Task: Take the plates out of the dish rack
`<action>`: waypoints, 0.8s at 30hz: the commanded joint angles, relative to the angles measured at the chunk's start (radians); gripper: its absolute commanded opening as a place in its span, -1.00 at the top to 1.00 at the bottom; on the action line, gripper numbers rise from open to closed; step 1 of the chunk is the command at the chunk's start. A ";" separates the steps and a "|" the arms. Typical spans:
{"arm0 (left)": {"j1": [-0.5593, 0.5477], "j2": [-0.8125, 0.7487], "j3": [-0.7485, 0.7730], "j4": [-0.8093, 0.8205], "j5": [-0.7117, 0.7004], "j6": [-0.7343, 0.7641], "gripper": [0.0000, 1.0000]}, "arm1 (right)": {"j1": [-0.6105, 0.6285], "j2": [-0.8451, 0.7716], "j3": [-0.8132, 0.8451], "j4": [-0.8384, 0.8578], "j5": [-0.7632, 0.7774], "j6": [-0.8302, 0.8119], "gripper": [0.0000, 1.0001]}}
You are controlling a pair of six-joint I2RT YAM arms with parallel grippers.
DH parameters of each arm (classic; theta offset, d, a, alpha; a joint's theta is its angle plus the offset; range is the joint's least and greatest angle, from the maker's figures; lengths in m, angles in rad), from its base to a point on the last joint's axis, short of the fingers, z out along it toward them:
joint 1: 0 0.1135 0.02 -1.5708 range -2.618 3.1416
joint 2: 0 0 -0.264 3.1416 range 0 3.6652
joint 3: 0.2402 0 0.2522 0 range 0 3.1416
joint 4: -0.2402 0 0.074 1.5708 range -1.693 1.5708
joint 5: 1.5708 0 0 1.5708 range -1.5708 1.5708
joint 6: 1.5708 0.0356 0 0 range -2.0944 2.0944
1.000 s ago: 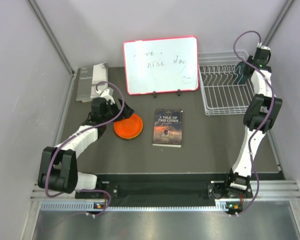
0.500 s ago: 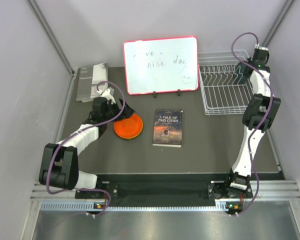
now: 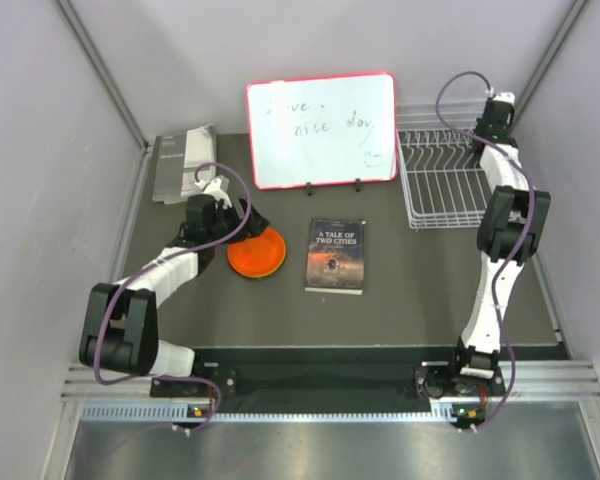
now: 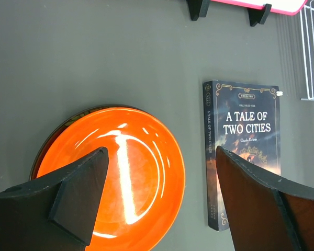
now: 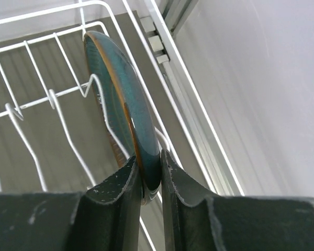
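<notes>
Right end effector [image 5: 150, 183] pinching rim of teal plate [image 5: 118, 89], upright in dish rack [image 3: 440, 180] at 1 o'clock, by its right wall. Left end effector [image 4: 161, 154] spread over orange plate [image 4: 125, 167]; book [image 4: 246, 136] at 3 o'clock.

Bright, even overhead light; white glare streaks the glossy orange round plate [image 4: 131, 172] under the left end effector [image 4: 161, 159], whose near fingers [image 4: 73, 193] look dark and soft.

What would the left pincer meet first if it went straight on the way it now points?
Most likely the orange plate, lying just ahead of the open left pincer; depth is unclear.
</notes>
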 commanded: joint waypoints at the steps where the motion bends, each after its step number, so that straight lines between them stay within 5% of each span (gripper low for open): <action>1: 0.003 0.001 0.034 0.048 0.002 0.017 -0.74 | 0.057 -0.110 -0.057 0.145 0.127 -0.050 1.00; 24: 0.002 -0.020 0.043 0.043 0.034 0.031 -0.78 | 0.125 -0.414 -0.253 0.242 0.325 -0.127 1.00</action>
